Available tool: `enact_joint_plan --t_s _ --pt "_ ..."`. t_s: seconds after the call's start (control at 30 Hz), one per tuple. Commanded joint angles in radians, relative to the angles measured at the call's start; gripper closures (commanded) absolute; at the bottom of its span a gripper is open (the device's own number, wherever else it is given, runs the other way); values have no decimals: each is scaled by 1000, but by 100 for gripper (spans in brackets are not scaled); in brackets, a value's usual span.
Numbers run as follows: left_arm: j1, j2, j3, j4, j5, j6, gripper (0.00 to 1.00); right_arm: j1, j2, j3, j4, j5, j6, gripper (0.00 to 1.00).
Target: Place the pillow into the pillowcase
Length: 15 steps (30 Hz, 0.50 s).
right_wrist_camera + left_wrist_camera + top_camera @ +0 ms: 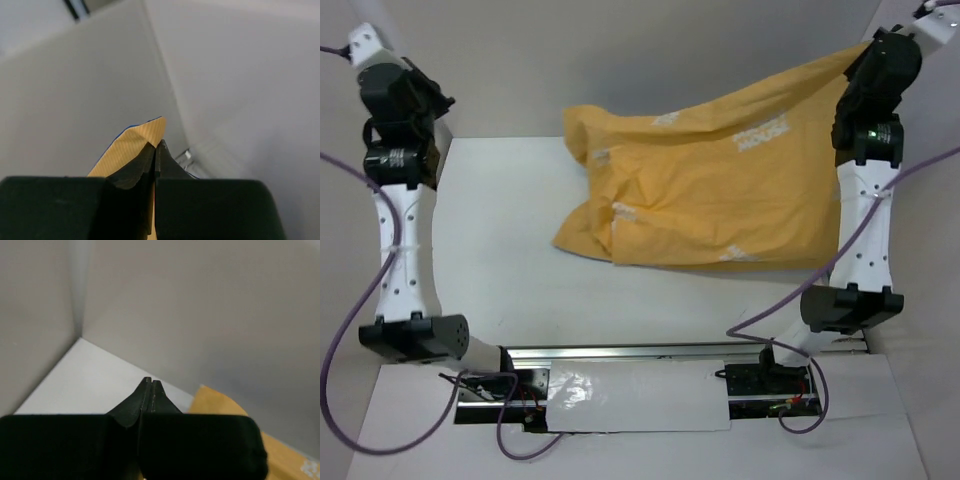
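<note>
The pillowcase [720, 190] shows its orange-yellow side with faint white prints. It lies bulging on the far right of the table, and its far right corner is lifted. My right gripper [857, 52] is shut on that corner. The right wrist view shows the orange fabric [135, 140] with a thin blue edge pinched between the shut jaws [156, 144]. My left gripper [442, 103] is raised at the far left, shut and empty [151, 381], apart from the pillowcase [220, 402]. No white pillow shows in any view.
The white table [500, 250] is enclosed by grey-white walls at the back and on both sides [200, 305]. A metal rail [640, 352] and a white sheet [640, 395] run along the near edge between the arm bases.
</note>
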Motion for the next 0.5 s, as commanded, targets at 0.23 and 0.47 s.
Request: enact_joint_plan --t_s 0.23,0.47 --pt "38 -157 -125 -38 222 -75 48 -5 -86 -152 -8 -195 -58 100" --pt "-104 -16 -300 31 313 -60 1 -5 -3 -286 -23 -192 -14 100"
